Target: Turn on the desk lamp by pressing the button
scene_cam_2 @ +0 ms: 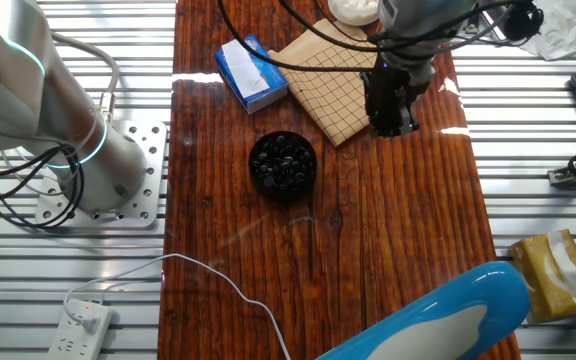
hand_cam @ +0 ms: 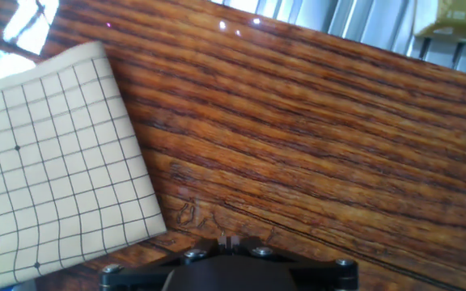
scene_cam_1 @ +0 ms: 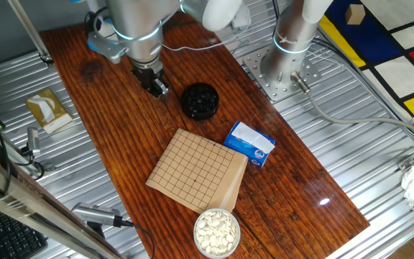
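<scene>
None of the task looks done: we find the gripper (scene_cam_2: 392,122) over bare table (scene_cam_2: 398,230), well apart from the desk lamp (scene_cam_2: 438,315), jaws closed on nothing.

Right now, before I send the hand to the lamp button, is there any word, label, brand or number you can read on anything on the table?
No text is readable in any view.
Blue-and-white packet: has print on it, too small and blurred to read.
Grid board: only ruled lines and dots, no letters or numbers.
Yellow box beside the table: no legible marking.
Lamp: no label or sign visible on the part in view.
</scene>
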You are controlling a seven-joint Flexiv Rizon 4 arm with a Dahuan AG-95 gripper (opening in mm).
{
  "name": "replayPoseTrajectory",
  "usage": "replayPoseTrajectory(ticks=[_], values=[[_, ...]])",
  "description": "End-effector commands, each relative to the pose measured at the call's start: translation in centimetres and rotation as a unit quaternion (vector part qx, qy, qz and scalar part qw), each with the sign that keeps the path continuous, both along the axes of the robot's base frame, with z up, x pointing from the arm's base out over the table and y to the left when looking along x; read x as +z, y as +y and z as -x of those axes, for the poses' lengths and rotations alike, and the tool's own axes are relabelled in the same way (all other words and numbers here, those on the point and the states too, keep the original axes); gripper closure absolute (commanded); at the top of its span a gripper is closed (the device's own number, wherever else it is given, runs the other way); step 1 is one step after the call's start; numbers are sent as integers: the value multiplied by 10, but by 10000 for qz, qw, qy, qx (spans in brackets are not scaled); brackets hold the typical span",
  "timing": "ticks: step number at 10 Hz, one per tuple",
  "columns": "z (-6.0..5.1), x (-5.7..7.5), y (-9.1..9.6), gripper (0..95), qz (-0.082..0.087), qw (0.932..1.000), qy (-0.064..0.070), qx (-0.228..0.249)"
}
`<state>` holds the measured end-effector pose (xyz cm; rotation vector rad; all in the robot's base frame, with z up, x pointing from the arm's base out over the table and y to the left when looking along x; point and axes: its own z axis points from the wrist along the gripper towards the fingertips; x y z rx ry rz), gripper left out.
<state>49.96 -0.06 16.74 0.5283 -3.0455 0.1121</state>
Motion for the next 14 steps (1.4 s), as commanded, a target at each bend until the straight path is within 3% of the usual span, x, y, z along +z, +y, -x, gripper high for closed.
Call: replayPoseTrajectory(ticks=[1, 2, 3, 5, 7, 8, 14], values=[[0, -2, 0, 950, -11, 10000, 66, -22], [0, -3, 0, 950, -5, 10000, 87, -41], [1, -4, 0, 950, 42, 9998, 199, -88], [3, -13, -1, 950, 603, 9968, 494, -150], [6, -24, -3, 950, 899, 9935, 685, -163], [9, -28, -6, 950, 1049, 9919, 713, -112], [24, -30, -37, 950, 1083, 9921, 637, -5]])
